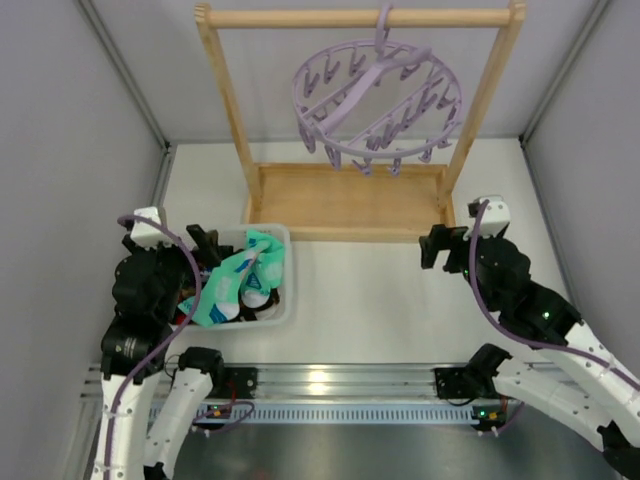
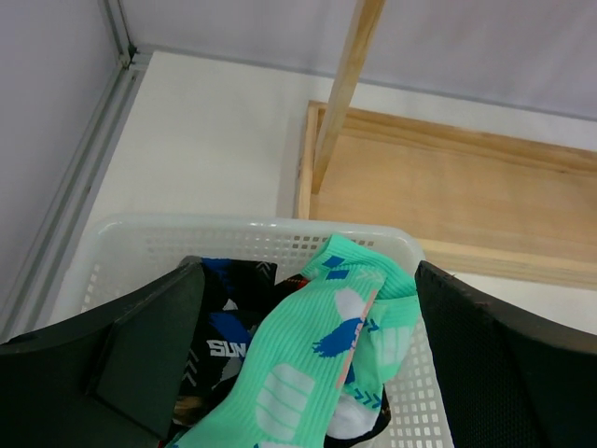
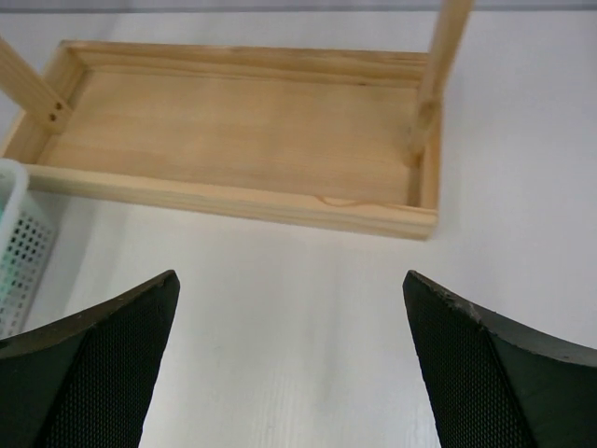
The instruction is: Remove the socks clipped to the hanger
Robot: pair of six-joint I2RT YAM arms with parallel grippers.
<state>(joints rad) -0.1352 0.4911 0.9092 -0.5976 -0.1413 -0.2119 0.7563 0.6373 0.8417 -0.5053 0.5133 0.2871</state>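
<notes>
The hanger [image 1: 350, 87] looks like smooth lavender plastic with a slight sheen. The rail frame [image 1: 350, 195] is pale bare wood, matt, its grain plain on the base. The basket [image 2: 270, 245] is white, faintly translucent plastic pierced in a fine grid. The socks [image 2: 317, 345] in it are soft ribbed knit cloth, matt. On the right gripper [image 3: 290, 280], the 2 fingers [image 3: 508, 373] are matt black with a fine mesh texture. The table [image 3: 298, 317] is white and matt. The track [image 1: 330, 380] is bright metal, catching light
</notes>
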